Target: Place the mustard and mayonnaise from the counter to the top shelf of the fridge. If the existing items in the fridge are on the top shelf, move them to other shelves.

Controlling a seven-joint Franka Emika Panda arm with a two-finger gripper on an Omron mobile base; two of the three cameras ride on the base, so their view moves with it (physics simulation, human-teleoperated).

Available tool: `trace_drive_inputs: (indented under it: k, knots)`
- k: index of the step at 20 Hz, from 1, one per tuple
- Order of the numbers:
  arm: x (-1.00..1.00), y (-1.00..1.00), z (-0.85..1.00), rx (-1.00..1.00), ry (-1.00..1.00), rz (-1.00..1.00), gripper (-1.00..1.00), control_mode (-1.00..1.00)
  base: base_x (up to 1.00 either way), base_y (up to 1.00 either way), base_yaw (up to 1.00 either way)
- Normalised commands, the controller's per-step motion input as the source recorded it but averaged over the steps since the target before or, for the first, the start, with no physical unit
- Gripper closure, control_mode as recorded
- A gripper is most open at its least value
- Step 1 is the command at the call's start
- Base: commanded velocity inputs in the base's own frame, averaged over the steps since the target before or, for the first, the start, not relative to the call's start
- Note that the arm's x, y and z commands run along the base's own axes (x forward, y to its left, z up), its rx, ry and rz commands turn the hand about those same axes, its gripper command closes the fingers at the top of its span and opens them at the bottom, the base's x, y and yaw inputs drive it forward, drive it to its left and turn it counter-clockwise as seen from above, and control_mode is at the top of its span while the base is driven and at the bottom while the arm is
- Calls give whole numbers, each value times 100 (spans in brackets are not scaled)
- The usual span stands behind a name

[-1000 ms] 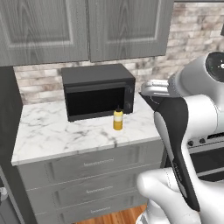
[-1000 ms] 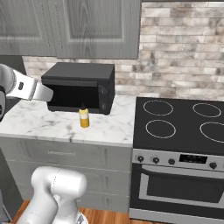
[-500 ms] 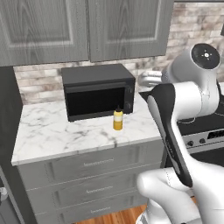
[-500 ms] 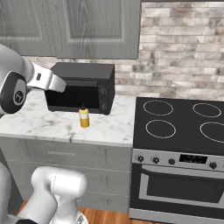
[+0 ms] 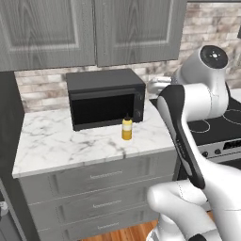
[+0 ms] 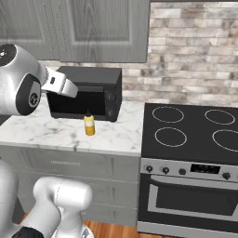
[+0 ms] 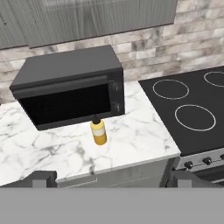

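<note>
The mustard [image 7: 99,131] is a small yellow bottle with a dark pointed cap. It stands upright on the white marble counter [image 7: 135,140], just in front of the black microwave's right end. The same bottle [image 5: 126,128] [image 6: 89,125] shows in both base views. My gripper [image 7: 111,178] is open, its fingertips [image 7: 43,178] wide apart with nothing between them. It hangs high and well back from the counter's front edge, far from the bottle. The mayonnaise, the fridge with its top shelf and the existing items are out of view.
A black microwave [image 5: 106,99] sits at the back of the counter under grey wall cabinets [image 5: 94,28]. Right of the counter is a black stove [image 6: 190,135] with an oven below. Grey drawers [image 5: 94,179] run under the slab. A tall dark panel [image 5: 8,141] bounds the counter's left end.
My arm's upper links have swung and risen, looming larger in the right base view. The mustard and the base have not moved. The jaws stay wide.
</note>
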Motion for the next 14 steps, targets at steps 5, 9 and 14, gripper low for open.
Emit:
trace_drive_inputs:
  k: [5, 9, 14]
  knots:
    - [28, 1, -26, 0, 1, 4, -100, -100, 0, 0, 0]
    - [41, 4, -40, 0, 0, 2, -100, -100, 0, 0, 0]
    - [32, 3, -53, 0, 0, 1, -100, -100, 0, 0, 0]
